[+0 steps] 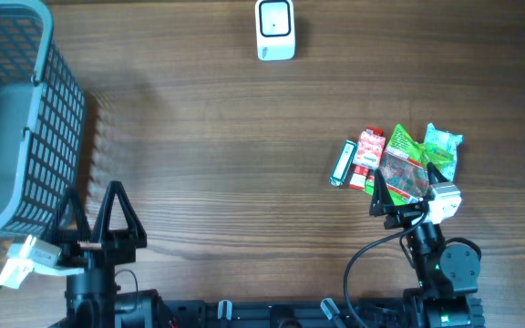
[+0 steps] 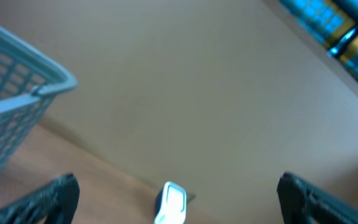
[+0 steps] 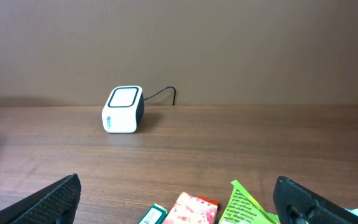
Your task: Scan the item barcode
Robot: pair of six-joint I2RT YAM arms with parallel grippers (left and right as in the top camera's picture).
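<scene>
A brown wood-grain table (image 1: pixel 217 137) spreads beneath two black robot arms, with a tall blue-grey plastic mesh basket (image 1: pixel 25 118) standing along its left edge. The left gripper (image 1: pixel 90 193) hovers just beside the basket's near corner, its two fingers spread wide and holding nothing. The right gripper (image 1: pixel 406 179), jaws equally wide apart and empty, hangs over the near edge of a small heap of snack items (image 1: pixel 392 164) on the table's right. The heap is made up of a crinkled green foil packet (image 1: pixel 403 146), a teal packet (image 1: pixel 444 144) touching it on the right, a red-and-white printed packet (image 1: pixel 369 148) on its left, and, leftmost, a slim green-and-white box (image 1: pixel 342 164) lying flat. Well apart from them, at the far middle of the table, sits a small white cube-shaped barcode scanner (image 1: pixel 274 30) with a thin dark cable (image 3: pixel 166 93) behind it. The left wrist view is blurred; the pale shape at its lower edge is probably that scanner.
</scene>
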